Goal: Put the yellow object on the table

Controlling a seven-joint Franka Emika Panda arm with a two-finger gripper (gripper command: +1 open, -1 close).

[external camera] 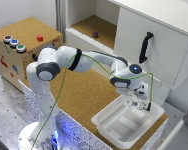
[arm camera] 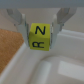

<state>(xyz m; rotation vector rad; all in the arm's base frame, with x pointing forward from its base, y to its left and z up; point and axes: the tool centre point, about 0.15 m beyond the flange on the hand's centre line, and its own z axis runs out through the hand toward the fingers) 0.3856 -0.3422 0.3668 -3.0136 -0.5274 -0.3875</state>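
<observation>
Brown cork covers the table, which runs from the centre toward the lower right of the exterior view, with white speckled sides below it. At the lower right of that frame a white plastic bin sits on the cork, and my gripper hangs just above its far rim. My white arm rises from a base at the lower left and stretches across the middle of the frame toward the bin, with a thin green cable trailing along it. In the wrist view my two fingers are closed on the yellow object, a small bright cube with black letters on its faces; one face reads N. It is held between the pads, off any surface, over the bin's white rim, with cork showing beside the rim. At the upper left of the exterior view stands a cork-topped wooden box carrying coloured buttons and a small red block. Behind the table, at the upper centre, an open white cabinet holds a small dark object on its cork shelf, and a black handle marks the cabinet door at the upper right.
</observation>
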